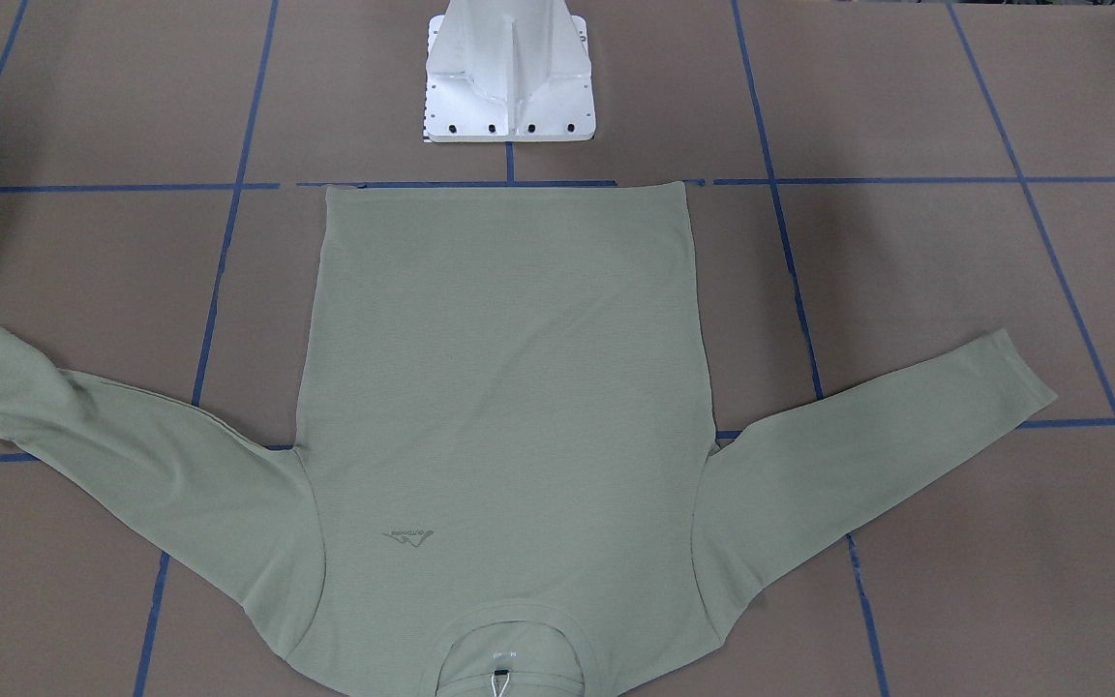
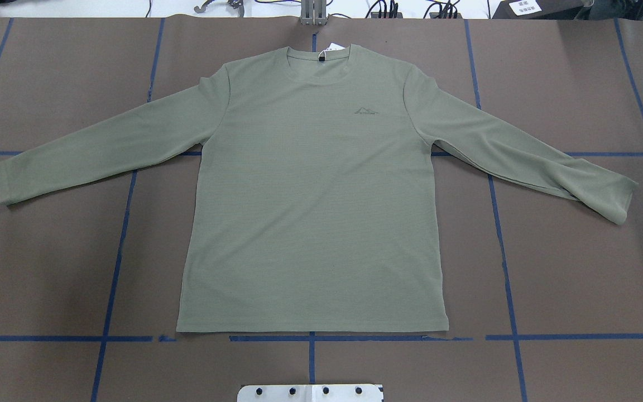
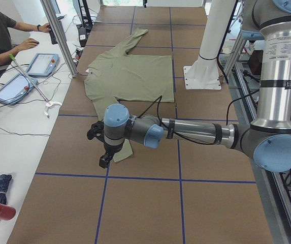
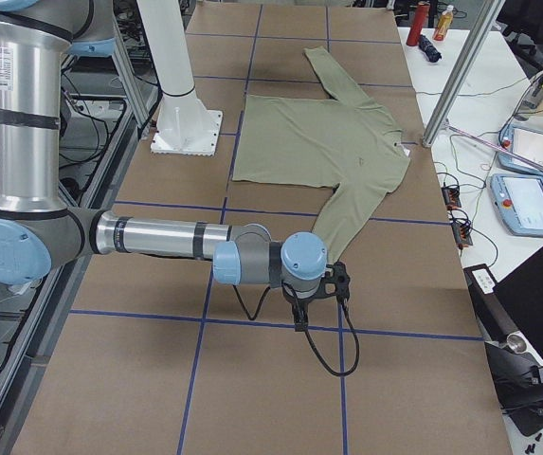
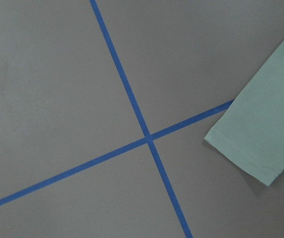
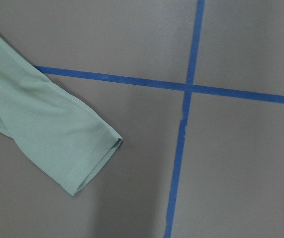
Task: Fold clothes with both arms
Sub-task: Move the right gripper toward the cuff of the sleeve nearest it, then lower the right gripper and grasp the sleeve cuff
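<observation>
Logo (image 2: 365, 110) on chest: mountain outline, lettering under it too small for us to read. One shirt (image 2: 310, 212), flat mid-worktop (image 2: 48, 268), collar (image 2: 317, 67) at 12 o'clock, two sleeves (image 2: 104, 148) toward 8 and 4. Two arms (image 3: 196, 133), one near each cuff (image 5: 251, 148). Left fingers (image 3: 104, 160), right fingers (image 4: 298, 311): we can't tell if apart or together.

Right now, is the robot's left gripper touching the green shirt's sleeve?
Apart. The overhead view shows the whole sleeve lying bare, with no left gripper on it; the left wrist view shows the cuff untouched too.
</observation>
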Controlling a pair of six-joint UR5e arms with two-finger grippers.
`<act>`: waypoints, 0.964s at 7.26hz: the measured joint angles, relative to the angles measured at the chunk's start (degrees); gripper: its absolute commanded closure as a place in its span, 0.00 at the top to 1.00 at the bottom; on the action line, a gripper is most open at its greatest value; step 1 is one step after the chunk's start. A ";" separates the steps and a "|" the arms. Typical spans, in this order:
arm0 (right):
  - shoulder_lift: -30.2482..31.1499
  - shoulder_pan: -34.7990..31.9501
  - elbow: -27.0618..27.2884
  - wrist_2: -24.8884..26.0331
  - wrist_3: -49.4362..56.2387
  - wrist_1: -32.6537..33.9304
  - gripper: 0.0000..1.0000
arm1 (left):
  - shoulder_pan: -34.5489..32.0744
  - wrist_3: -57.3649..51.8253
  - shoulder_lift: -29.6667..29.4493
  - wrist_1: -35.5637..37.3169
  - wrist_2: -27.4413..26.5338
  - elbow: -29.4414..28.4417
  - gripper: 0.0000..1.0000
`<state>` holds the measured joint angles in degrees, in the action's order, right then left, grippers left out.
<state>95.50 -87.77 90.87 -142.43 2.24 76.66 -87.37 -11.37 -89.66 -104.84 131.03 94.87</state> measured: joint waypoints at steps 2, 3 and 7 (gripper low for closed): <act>0.08 7.71 -1.82 6.15 -10.65 -13.15 1.00 | 0.01 -0.16 -0.20 -2.04 0.08 -0.63 1.00; 0.07 13.09 -2.40 10.40 -16.93 -18.63 1.00 | 0.04 -0.12 -0.26 -3.37 0.08 -0.94 1.00; -1.29 22.62 -9.27 15.12 -25.05 -30.35 1.00 | 0.10 1.15 -0.27 -6.84 0.01 -2.52 1.00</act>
<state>94.21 -65.14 81.60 -127.31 -22.81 46.31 -87.28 -10.22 -89.92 -111.68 131.05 92.34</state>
